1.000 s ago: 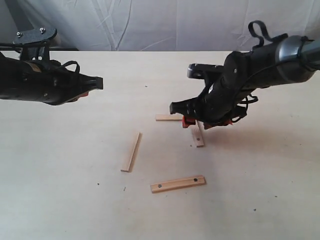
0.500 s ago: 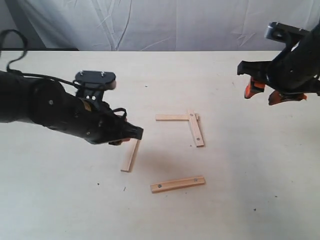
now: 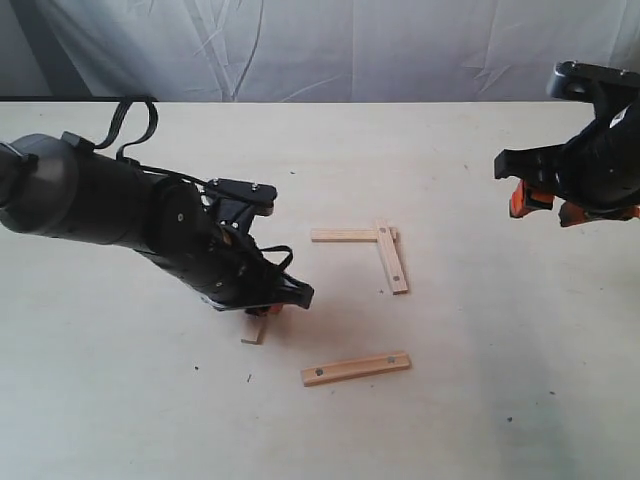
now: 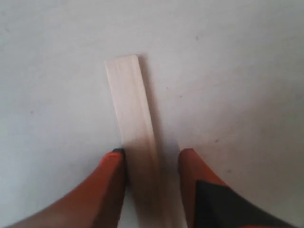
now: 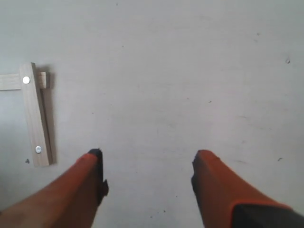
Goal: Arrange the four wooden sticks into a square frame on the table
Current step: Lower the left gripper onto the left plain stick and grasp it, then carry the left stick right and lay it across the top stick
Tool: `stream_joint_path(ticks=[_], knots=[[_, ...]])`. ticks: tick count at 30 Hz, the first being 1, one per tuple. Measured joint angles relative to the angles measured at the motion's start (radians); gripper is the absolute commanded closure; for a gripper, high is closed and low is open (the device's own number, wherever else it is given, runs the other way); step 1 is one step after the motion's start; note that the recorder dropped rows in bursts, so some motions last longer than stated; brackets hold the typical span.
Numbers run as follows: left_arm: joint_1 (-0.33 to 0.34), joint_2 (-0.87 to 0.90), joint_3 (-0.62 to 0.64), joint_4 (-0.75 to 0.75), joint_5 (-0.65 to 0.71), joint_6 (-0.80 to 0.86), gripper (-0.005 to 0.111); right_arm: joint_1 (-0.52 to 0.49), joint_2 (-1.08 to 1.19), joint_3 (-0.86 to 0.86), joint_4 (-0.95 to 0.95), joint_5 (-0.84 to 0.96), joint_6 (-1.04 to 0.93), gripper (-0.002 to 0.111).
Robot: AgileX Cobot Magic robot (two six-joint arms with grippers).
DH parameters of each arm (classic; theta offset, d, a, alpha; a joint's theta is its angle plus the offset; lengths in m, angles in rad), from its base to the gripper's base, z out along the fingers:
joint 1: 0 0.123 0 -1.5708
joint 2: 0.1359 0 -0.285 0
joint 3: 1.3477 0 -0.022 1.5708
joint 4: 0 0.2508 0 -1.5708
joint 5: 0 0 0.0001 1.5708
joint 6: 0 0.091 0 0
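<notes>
Two wooden sticks form an L on the table (image 3: 480, 400): one (image 3: 343, 235) lies crosswise and the other (image 3: 392, 258) runs toward the front from its right end. A third stick (image 3: 355, 368) lies alone near the front. My left arm mostly hides the fourth stick (image 3: 254, 332); only its near end shows. In the left wrist view this stick (image 4: 130, 109) runs between the fingers of my left gripper (image 4: 152, 154), which is open around it. One finger (image 4: 111, 175) touches it, the other stands off. My right gripper (image 3: 545, 200) hangs open at the far right, empty (image 5: 147, 159).
White cloth hangs behind the table's far edge. The right wrist view shows the L's dotted stick (image 5: 35, 118) well to one side of the gripper. The left arm's bulk (image 3: 120, 215) covers the left middle of the tabletop.
My left arm has swung in and come down over the left stick, fingers now straddling it. My right gripper has drifted a little further right and stays open.
</notes>
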Motion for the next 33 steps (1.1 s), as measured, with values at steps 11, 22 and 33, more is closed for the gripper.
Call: stream_joint_path(ticks=[11, 22, 33], knots=[[0.0, 0.003, -0.095, -0.065, 0.094, 0.0, 0.107, 0.0, -0.001, 0.0, 0.0, -0.025, -0.002, 0.053], [-0.06, 0.005, -0.158, -0.349, -0.069, 0.0, 0.107, 0.0, 0.046, 0.0, 0.009, -0.076, -0.002, 0.053], [-0.067, 0.104, -0.192, -0.37, -0.122, -0.031, 0.107, 0.0, 0.056, 0.0, 0.02, -0.102, -0.005, 0.053]])
